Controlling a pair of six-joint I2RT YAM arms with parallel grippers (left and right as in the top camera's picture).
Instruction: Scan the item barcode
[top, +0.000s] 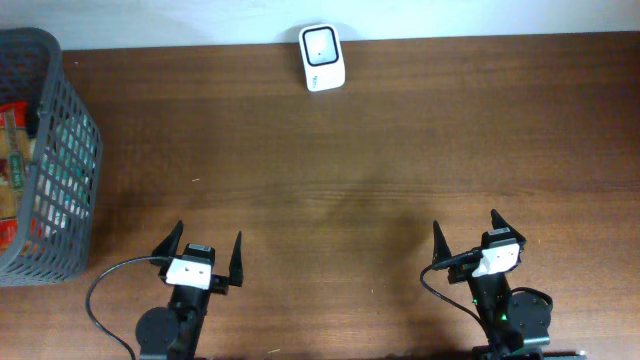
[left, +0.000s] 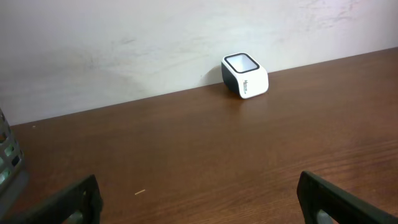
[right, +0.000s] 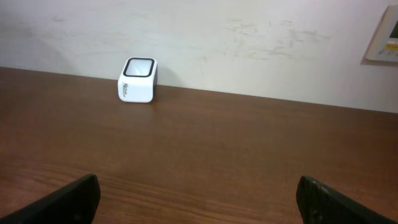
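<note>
Nothing is done yet: the left tool (top: 208, 240) and right tool (top: 466, 230) stand wide and empty at the bottom of the frame, and the items (top: 12, 170), glossy red and orange packets, lie unpicked in the basket (top: 80, 150) at far left. The basket is dark grey plastic mesh. The scanner (top: 322, 58), upper centre, is a small rounded white box with a dark glassy window, on a brown wood-grain surface (top: 400, 130).

Worktop (top: 380, 170) open from left hand (top: 208, 233) and right hand (top: 466, 220) straight up to the scanner (top: 322, 58), which sits at the far edge against the wall (left: 124, 50). Only bulky obstacle is the mesh basket (top: 75, 150) at far left, well apart from the left hand.
</note>
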